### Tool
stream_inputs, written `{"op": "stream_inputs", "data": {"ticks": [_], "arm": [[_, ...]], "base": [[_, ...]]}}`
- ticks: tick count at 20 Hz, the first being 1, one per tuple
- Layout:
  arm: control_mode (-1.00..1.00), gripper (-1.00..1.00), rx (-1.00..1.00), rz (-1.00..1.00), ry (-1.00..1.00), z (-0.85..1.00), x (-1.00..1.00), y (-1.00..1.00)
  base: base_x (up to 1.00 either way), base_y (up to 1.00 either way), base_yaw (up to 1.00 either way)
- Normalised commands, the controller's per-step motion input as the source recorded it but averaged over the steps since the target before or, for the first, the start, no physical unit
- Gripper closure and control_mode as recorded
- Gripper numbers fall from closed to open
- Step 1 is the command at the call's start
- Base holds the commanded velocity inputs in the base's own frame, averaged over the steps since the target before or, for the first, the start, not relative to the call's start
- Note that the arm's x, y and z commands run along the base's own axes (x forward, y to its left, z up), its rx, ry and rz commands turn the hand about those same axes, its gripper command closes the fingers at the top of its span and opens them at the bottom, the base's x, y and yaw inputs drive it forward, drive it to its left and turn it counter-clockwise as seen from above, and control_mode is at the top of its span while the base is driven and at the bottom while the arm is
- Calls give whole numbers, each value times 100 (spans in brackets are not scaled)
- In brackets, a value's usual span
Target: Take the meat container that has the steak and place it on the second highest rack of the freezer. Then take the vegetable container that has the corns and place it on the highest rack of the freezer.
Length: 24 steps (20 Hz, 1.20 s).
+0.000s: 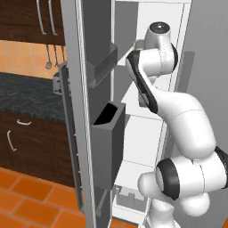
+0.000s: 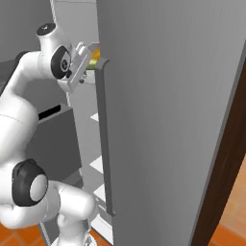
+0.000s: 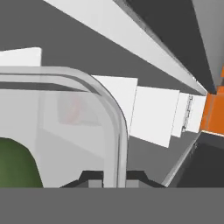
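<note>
Vegetable container (image 3: pixel 65 131), green corn (image 3: pixel 13 166) inside, pinched by its rim in the gripper (image 3: pixel 114 177), high inside the freezer (image 1: pixel 147 129). Risk: thin edge-grip tilts, spilling cobs.

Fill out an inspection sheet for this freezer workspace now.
Surface: white freezer shelves, lower ones bare where visible.
Job's things: vegetable container rim pinched in the gripper; green corn inside; a faint reddish patch shows through its clear wall.
Clutter: nothing seen.
Grippers: shut on the container rim, high inside the freezer.
Cables: nothing seen.
Surroundings: open door with grey bins, dark counter, orange floor.
</note>
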Motion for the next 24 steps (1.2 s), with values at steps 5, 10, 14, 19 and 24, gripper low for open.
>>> {"op": "stream_inputs", "data": {"ticks": [5, 10, 14, 19, 24], "arm": [[-100, 100, 0, -10, 0, 0, 81, -3], [-100, 100, 0, -3, 0, 0, 88, -20], [-100, 100, 0, 0, 0, 0, 81, -10], [-100, 100, 0, 0, 0, 0, 85, -19], [-100, 100, 0, 0, 0, -2, 75, -17]], "base": [[0, 0, 0], [0, 0, 0], [0, 0, 0], [0, 0, 0], [0, 0, 0]]}}
